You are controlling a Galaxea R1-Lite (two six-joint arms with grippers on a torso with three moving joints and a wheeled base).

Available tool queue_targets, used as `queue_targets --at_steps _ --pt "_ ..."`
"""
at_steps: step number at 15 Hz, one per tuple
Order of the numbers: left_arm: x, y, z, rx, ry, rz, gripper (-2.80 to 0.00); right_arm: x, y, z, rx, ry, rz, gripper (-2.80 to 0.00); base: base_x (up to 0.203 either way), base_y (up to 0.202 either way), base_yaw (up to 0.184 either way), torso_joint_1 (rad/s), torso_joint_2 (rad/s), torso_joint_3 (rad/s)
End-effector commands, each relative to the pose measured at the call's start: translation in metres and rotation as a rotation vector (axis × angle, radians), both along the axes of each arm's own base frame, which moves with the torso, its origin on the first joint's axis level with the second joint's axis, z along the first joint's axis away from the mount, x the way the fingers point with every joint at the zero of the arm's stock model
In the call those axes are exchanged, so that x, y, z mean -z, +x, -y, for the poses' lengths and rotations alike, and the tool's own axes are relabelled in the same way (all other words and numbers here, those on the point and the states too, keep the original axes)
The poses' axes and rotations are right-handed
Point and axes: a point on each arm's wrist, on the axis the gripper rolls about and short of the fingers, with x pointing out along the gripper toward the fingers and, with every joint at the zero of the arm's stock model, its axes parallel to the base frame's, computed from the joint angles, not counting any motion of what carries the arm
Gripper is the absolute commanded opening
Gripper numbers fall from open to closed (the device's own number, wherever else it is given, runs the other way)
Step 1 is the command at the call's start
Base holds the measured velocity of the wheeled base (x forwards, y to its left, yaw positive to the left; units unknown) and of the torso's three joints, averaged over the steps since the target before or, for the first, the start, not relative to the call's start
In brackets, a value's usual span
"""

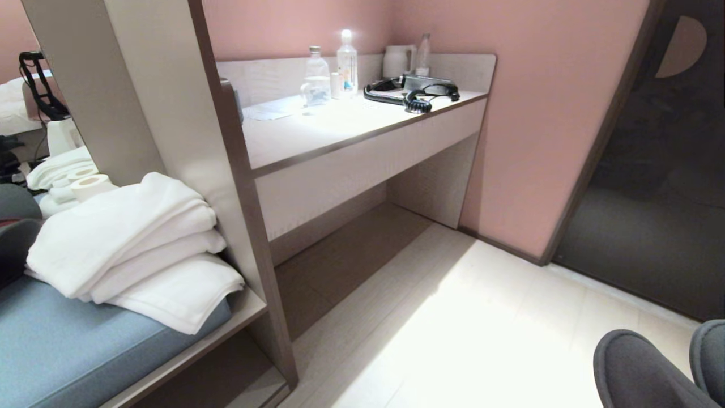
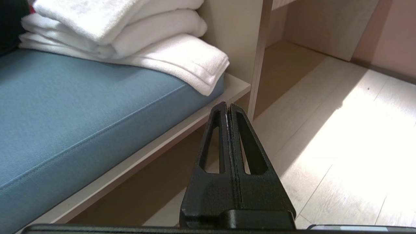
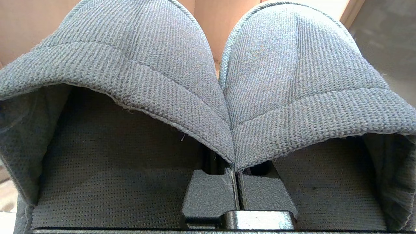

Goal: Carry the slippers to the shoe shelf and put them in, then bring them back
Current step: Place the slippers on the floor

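Over on the left, a stack of folded white towels (image 1: 136, 243) sits on a blue-grey cushion (image 1: 68, 345), which lies on a pale laminate bench ledge (image 1: 249, 309). Behind the towels there are a couple of toilet rolls (image 1: 90, 184), tucked against more white linen. The left gripper (image 2: 228, 109) hangs low in front of that bench edge, its two black fingers pressed flat together with nothing between them, pointing toward the upright divider panel (image 1: 226, 170) that rises just beside the towels.

Past the divider comes the pale desk counter (image 1: 340, 127) with its flat drawer front. On top stand water bottles (image 1: 317, 76), a white kettle (image 1: 398, 60) at the back and a black corded phone (image 1: 413, 90) (its coiled cord curls right at the counter edge). Beneath the counter is a low open recess (image 1: 351, 249) with a brown floor, and in front of it sunlight falls across the light wooden floor (image 1: 481, 328). The pink wall (image 1: 538, 113) runs on to a dark doorway (image 1: 657, 181).

Now the far right: the slippers (image 3: 208, 74), dark slate-grey cloth, are up off the floor, well apart from the furniture, only their toes poking into the bottom right corner of the head view. The right gripper (image 3: 236, 175) has them, jaws nipped tight on the two inner edges where the pair meets, the toes fanning away side by side.
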Motion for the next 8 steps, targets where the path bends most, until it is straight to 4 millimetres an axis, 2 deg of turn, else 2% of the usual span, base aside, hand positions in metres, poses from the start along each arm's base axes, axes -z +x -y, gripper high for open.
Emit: queue_targets --at_steps 1,8 --pt "-0.0001 0.0001 0.0 0.0 0.0 0.0 -2.8 -0.0001 0.0001 0.0 -0.001 -0.001 -0.001 -2.8 0.0 0.0 0.0 0.002 0.01 -0.198" --pt "-0.0001 0.0001 0.0 0.0 0.0 0.0 -2.8 -0.0002 0.0001 0.0 -0.001 -0.004 0.0 -2.8 0.0 0.0 0.0 0.005 0.0 -0.197"
